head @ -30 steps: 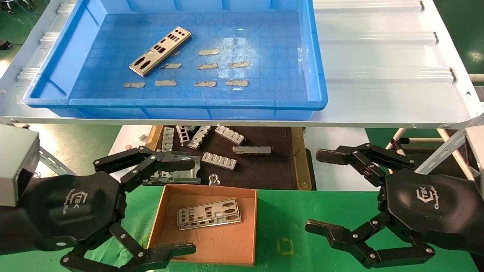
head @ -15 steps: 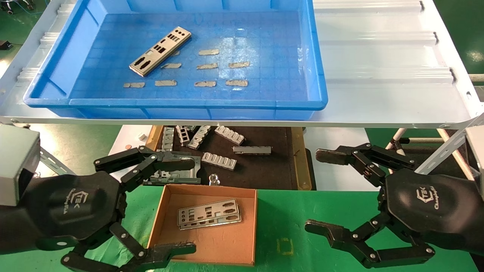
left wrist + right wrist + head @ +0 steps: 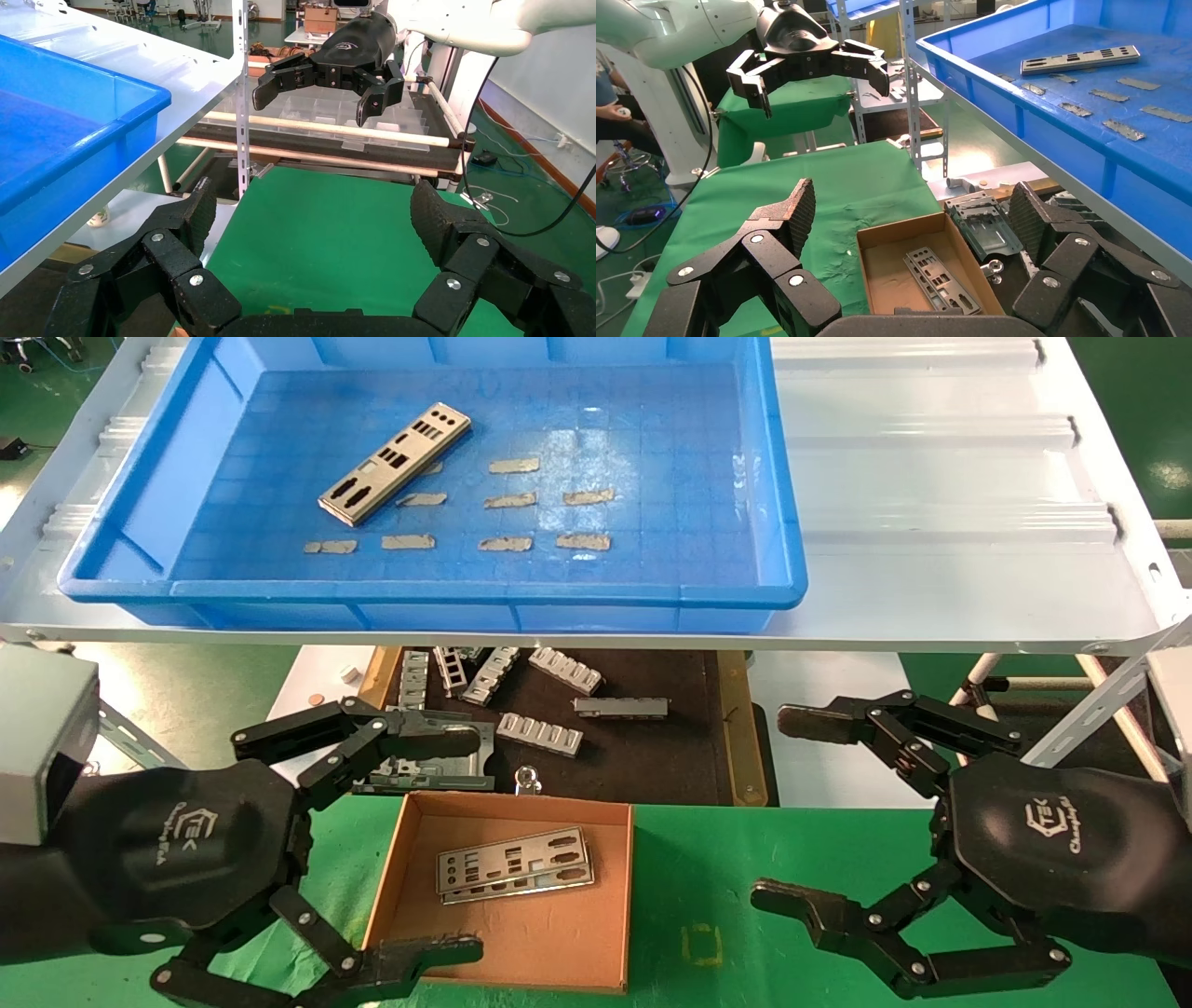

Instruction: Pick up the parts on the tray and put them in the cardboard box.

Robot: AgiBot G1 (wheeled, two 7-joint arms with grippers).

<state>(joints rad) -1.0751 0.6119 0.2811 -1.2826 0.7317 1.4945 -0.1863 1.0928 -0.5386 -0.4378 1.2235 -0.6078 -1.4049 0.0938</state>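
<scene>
One silver punched plate lies at an angle in the left part of the blue tray; it also shows in the right wrist view, as does the tray. Two more plates lie stacked in the brown cardboard box on the green table, also seen in the right wrist view. My left gripper is open and empty beside the box's left side. My right gripper is open and empty to the right of the box.
Grey tape-like patches dot the tray floor. The tray rests on a pale ridged metal shelf. Below it, ribbed grey brackets lie on a dark wood-edged mat behind the box. A shelf post stands near the left gripper.
</scene>
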